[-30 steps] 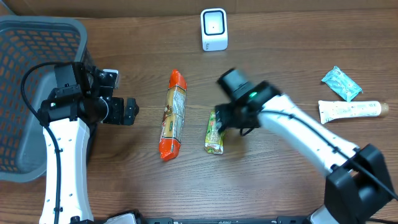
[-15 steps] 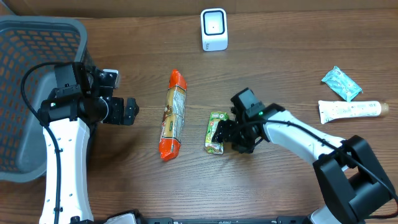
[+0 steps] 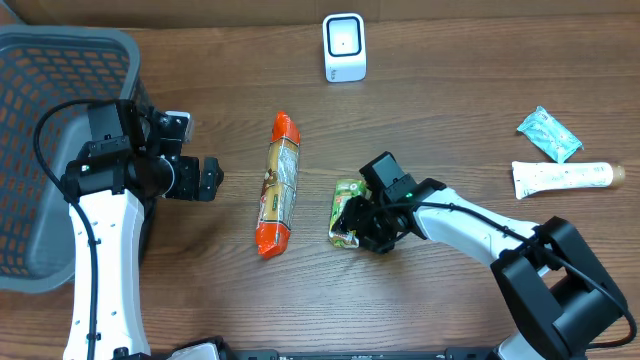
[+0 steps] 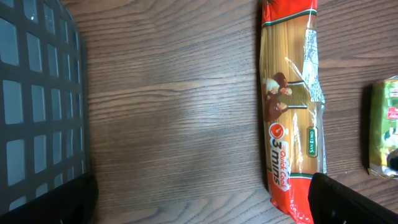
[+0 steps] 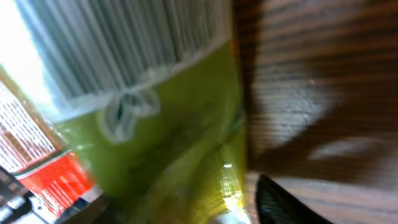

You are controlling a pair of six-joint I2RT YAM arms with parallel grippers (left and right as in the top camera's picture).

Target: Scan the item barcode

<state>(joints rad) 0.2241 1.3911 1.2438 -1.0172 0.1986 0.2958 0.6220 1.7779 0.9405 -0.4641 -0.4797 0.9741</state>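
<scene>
Right pincer [image 3: 352, 224] is seen down on green packet [image 3: 349, 190], grip cannot be told; left pincer [image 3: 211, 180] is spread released.

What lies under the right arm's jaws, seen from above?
A green packet lies flat on the wooden table there. The jaws cover its lower right part, so that edge and any barcode there cannot be seen.

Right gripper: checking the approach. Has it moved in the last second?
Yes: right gripper dropped lower in frame, farther from the white scanner, at the green packet.
</scene>
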